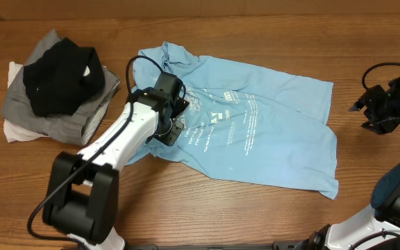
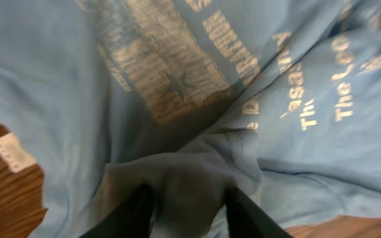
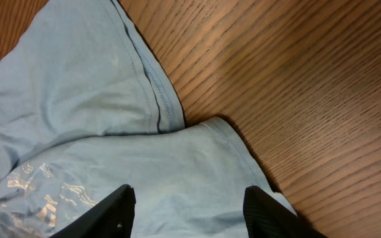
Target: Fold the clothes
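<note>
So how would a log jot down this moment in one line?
left gripper: closing on fold of blue T-shirt | right gripper: open, empty, beside T-shirt | clothes pile: apart, not touched

Overhead: T-shirt (image 1: 269, 125) lettering too small to read, and the left gripper (image 1: 176, 126) covers part of the print. Grey garment (image 1: 26, 104) and white garment (image 1: 16, 130) are mostly under the black garment (image 1: 61, 76). Right arm (image 1: 398, 187) is cut off by the frame edge. Left wrist: fingertips buried in a shirt fold. Right wrist: right gripper (image 3: 190, 211) clipped at the bottom edge.
</note>
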